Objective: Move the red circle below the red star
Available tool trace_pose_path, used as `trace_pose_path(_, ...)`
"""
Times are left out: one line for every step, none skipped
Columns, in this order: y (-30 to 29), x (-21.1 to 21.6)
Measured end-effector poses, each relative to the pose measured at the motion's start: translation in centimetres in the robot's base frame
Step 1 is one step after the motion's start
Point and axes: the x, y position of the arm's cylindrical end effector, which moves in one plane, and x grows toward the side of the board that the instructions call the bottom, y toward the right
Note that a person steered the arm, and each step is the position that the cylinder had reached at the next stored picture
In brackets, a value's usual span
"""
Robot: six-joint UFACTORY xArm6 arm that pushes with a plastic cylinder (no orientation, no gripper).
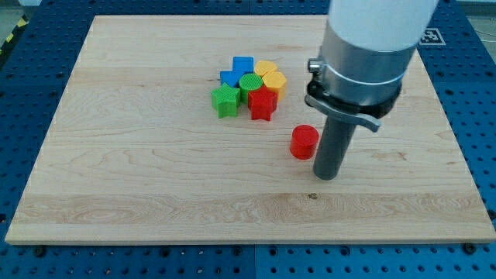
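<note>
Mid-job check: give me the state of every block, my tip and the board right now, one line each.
red circle: alone, lower right of the cluster, just left of my tip.
my tip: on the board, beside the red circle; contact unclear.
red star: at the cluster's lower right edge.
green star: cluster's lower left.
green circle: cluster middle.
blue blocks: cluster top left.
yellow blocks: cluster top right.
wooden board: flat.

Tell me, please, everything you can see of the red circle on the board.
The red circle is a short, solid red cylinder, plastic by its look, standing flat on the light wooden board. It sits apart from the block cluster, toward the view's lower right of the red star. My tip stands just right of it; contact is unclear.
</note>
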Motion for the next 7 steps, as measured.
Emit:
trace_pose_path(1.5,-1.2)
trace_pose_path(2.3,-2.2)
trace_pose_path(1.9,-3.4)
trace_pose_path(0.9,-4.3)
trace_pose_path(-1.4,-5.4)
trace_pose_path(-3.3,-5.5)
trace_pose_path(-5.0,-5.5)
